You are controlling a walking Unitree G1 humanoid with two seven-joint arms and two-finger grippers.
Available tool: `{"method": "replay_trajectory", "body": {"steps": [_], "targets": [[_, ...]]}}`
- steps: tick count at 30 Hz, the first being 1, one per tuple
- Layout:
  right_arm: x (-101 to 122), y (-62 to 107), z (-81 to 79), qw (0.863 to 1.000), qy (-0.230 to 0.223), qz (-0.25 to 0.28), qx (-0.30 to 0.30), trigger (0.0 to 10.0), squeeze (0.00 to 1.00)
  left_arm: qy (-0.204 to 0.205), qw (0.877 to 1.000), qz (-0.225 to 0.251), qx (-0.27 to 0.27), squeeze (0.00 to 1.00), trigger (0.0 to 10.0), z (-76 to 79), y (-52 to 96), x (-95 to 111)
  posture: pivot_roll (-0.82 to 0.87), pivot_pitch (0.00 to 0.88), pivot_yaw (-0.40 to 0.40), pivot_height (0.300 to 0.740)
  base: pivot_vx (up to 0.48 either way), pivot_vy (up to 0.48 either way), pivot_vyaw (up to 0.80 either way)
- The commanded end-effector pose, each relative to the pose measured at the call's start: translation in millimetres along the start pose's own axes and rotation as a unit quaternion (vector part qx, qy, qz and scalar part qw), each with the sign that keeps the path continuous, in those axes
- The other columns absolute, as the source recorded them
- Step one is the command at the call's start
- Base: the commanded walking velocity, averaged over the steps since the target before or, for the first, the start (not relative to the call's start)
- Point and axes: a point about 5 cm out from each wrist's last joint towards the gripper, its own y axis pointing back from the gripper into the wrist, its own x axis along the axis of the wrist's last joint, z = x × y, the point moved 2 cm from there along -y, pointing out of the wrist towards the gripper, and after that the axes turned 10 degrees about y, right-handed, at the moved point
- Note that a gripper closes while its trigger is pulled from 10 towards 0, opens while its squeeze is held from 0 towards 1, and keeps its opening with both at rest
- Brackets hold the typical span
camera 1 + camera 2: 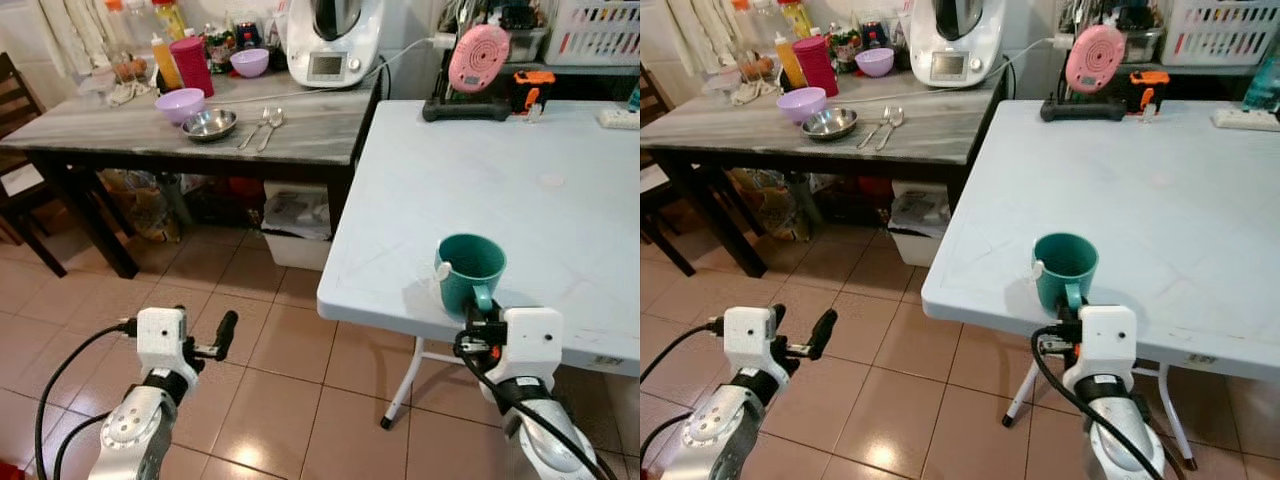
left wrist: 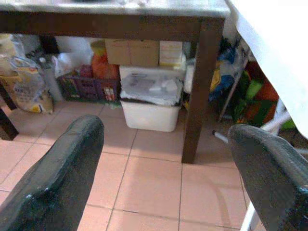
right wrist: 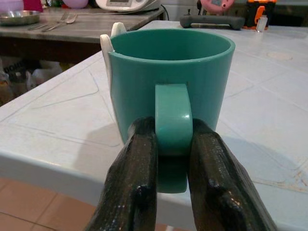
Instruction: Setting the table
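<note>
A teal mug (image 1: pixel 470 270) stands upright near the front edge of the pale blue table (image 1: pixel 500 180). A white spoon handle leans on the mug's rim. My right gripper (image 3: pixel 172 159) is shut on the mug's handle (image 3: pixel 172 130), one black finger on each side. On the grey side table (image 1: pixel 130 125) lie a purple bowl (image 1: pixel 180 103), a steel bowl (image 1: pixel 210 123) and a fork and a spoon. My left gripper (image 1: pixel 222 336) hangs at about table height over the tiled floor, open and empty.
A white kitchen machine (image 1: pixel 333 40), bottles, a red cup stack (image 1: pixel 192 65) and a second purple bowl (image 1: pixel 249 62) crowd the side table's back. A pink device (image 1: pixel 478 58) and an orange tool (image 1: pixel 532 88) sit at the blue table's far edge. Boxes and bags lie under the side table.
</note>
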Motion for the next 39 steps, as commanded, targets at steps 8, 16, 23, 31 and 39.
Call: {"method": "replay_trajectory", "body": {"steps": [8, 16, 23, 31, 39], "targets": [[13.0, -4.2, -2.0, 1.0, 0.017, 0.021, -0.008, 10.0, 0.0, -0.009, 0.998, 0.062, 0.006, 0.0, 10.0, 0.0, -1.6, 30.1, -0.24, 0.002, 0.077, 0.74, 0.0, 0.0, 0.0], [27.5, -6.3, 8.3, 0.998, 0.024, 0.042, -0.041, 10.0, 0.0, -0.011, 0.997, 0.071, -0.023, 0.0, 10.0, 19.7, -11.8, 37.7, -0.27, 0.01, 0.095, 0.74, 0.0, 0.0, 0.0], [20.4, -14.5, 4.7, 0.999, 0.02, 0.024, -0.035, 10.0, 0.0, 0.015, 0.998, 0.062, -0.007, 0.0, 10.0, 18.6, -17.5, 25.6, -0.26, 0.0, 0.062, 0.74, 0.0, 0.0, -0.61], [27.9, -22.3, 16.2, 0.997, 0.037, 0.036, -0.049, 10.0, 0.0, 0.023, 0.996, 0.063, -0.061, 0.0, 10.0, 33.8, -27.3, 35.4, -0.28, 0.0, 0.08, 0.74, 0.0, 0.0, -0.76], [30.9, -24.8, 7.3, 0.997, 0.036, 0.046, -0.04, 10.0, 0.0, 0.037, 0.994, 0.077, -0.067, 0.0, 10.0, 38.9, -32.6, 40.9, -0.28, 0.0, 0.084, 0.74, 0.218, 0.0, -0.76]]}}
